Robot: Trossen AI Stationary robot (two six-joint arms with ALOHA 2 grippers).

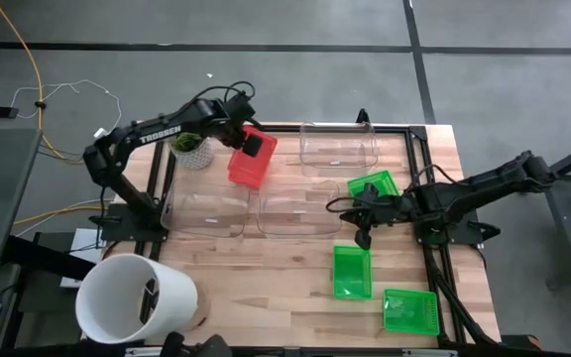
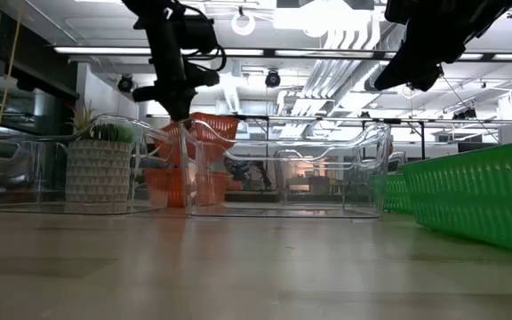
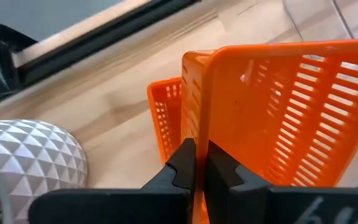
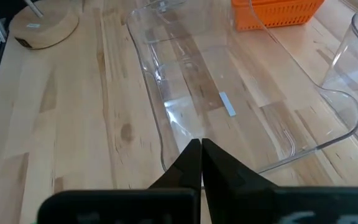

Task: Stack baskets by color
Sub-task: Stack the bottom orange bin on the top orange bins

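Light wooden table (image 1: 266, 288); on it clear baskets (image 1: 295, 211), green baskets (image 1: 352, 272), potted plant (image 1: 194, 150), white lamp (image 1: 135, 299)

We see an orange basket (image 1: 250, 159) tilted, lifted above another orange one (image 3: 166, 115) at the table's back. Three clear baskets (image 1: 338, 147) sit mid-table; three green baskets (image 1: 352, 272) lie apart at right.

The place looks like a robotics lab or workshop: a wooden bench (image 1: 266, 288) framed by black rails stands on grey concrete floor with loose cables (image 1: 38, 99), under an open ceiling of strip lights (image 2: 327, 52), ducts and mounted cameras.
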